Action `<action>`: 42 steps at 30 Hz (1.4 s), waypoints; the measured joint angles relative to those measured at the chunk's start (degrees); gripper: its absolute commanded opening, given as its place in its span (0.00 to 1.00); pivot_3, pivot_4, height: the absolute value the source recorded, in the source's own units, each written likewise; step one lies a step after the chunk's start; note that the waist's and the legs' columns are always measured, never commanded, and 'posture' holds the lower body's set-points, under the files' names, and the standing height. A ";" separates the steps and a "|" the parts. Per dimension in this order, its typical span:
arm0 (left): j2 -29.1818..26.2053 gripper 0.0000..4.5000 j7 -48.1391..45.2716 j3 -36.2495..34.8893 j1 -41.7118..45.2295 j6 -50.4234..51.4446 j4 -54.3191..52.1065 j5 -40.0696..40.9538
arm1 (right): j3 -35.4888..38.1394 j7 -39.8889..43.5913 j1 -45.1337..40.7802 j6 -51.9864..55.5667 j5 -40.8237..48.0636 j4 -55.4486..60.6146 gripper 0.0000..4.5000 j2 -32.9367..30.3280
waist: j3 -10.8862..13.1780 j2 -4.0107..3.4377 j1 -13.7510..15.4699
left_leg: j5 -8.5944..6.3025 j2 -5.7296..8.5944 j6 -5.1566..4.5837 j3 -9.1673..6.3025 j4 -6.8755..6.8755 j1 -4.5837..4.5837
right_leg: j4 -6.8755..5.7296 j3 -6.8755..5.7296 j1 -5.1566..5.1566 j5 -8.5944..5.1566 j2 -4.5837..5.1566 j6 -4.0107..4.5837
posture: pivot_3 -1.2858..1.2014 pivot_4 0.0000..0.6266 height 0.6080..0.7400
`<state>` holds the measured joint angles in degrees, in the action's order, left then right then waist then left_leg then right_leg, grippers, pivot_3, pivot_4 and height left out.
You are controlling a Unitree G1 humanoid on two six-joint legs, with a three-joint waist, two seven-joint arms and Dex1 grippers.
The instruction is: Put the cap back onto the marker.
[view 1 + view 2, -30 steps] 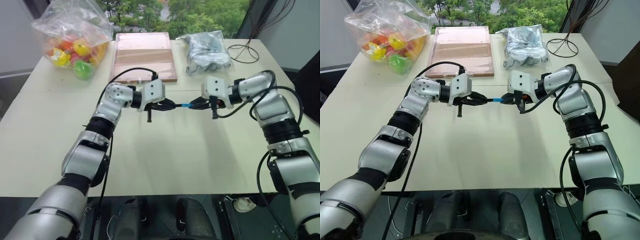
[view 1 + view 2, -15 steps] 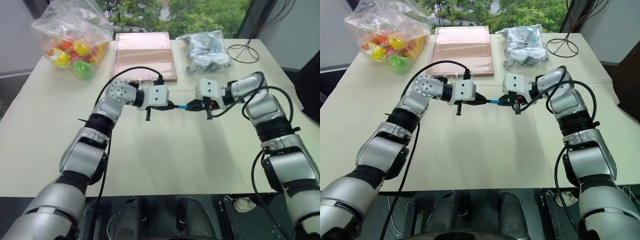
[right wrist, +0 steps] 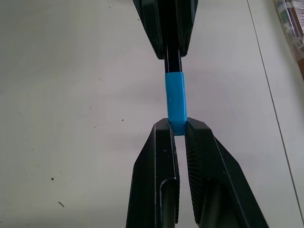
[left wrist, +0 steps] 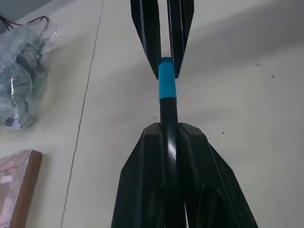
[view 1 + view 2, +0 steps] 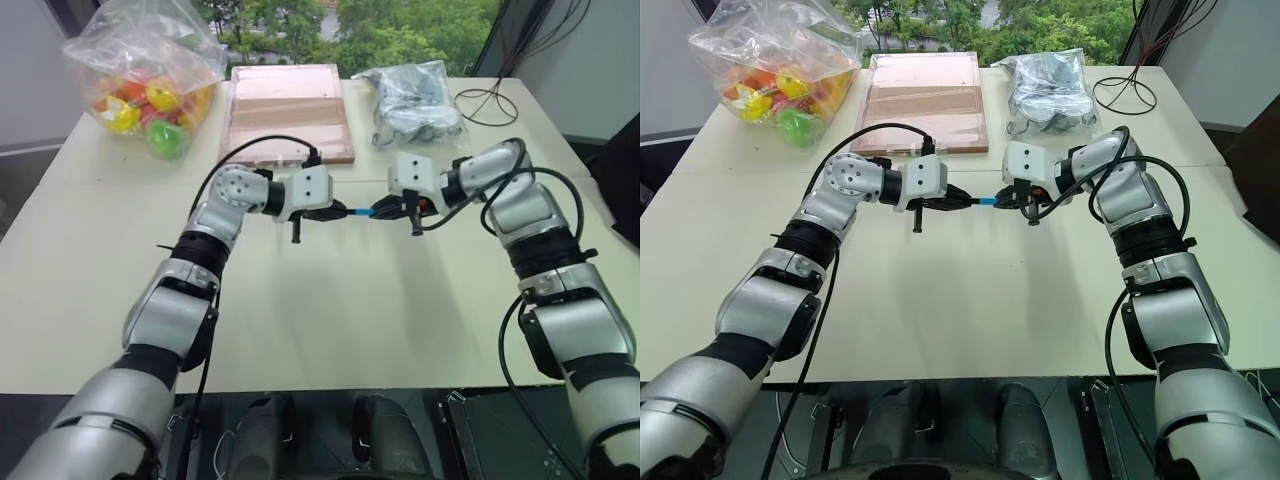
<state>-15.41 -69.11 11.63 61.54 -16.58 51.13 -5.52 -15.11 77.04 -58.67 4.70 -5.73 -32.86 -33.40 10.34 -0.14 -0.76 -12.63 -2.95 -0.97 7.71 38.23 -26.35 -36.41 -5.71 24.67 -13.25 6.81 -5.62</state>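
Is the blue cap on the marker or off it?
On it, it seems. The cap sits on the end of the marker with no gap showing. The right gripper pinches the cap; the left gripper holds the marker.

Bright blue cap point(image 3: 175, 103), black marker point(image 4: 167, 111), black fingers on both grippers, cream counter point(image 5: 330, 300), clear bag of red, yellow and green pieces point(image 5: 150, 75) at 11 o'clock, pinkish-brown board point(image 5: 288, 110) at 12, grey bundle in clear bag point(image 5: 415, 100) at 1
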 measured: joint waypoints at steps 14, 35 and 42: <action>0.29 0.00 -0.47 -1.15 -0.38 1.16 -0.03 0.24 | 0.16 0.05 0.00 0.05 -0.13 0.02 0.01 0.12 | 0.00 0.00 0.01 | 0.00 0.00 0.00 0.00 0.00 0.00 | 0.00 0.00 0.00 0.00 0.00 0.00 | 0.52 0.24 1.00; 0.33 0.00 1.54 -1.13 -0.34 0.68 0.48 -0.06 | -0.64 -2.36 -0.02 -4.63 -3.23 -1.70 0.27 -0.44 | 0.00 0.00 0.07 | 0.00 0.00 0.00 0.00 0.00 0.00 | 0.00 0.00 0.00 0.00 0.00 0.00 | 0.52 0.24 1.00; -2.22 0.00 1.59 -1.25 -0.57 0.35 -0.54 0.06 | -0.52 -5.60 0.04 -6.27 -5.35 -5.76 0.48 -5.27 | 0.00 0.00 -0.13 | 0.01 0.00 0.01 0.01 -0.03 -0.02 | 0.00 0.00 0.05 0.00 0.00 0.00 | 0.52 0.24 1.00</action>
<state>-17.63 -67.52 10.38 60.97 -16.23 50.60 -5.46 -15.63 71.44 -58.64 -1.58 -11.08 -38.61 -38.66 10.35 -0.14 -0.89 -12.62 -2.95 -0.96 7.72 38.19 -26.37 -36.41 -5.71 24.72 -13.25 6.81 -5.62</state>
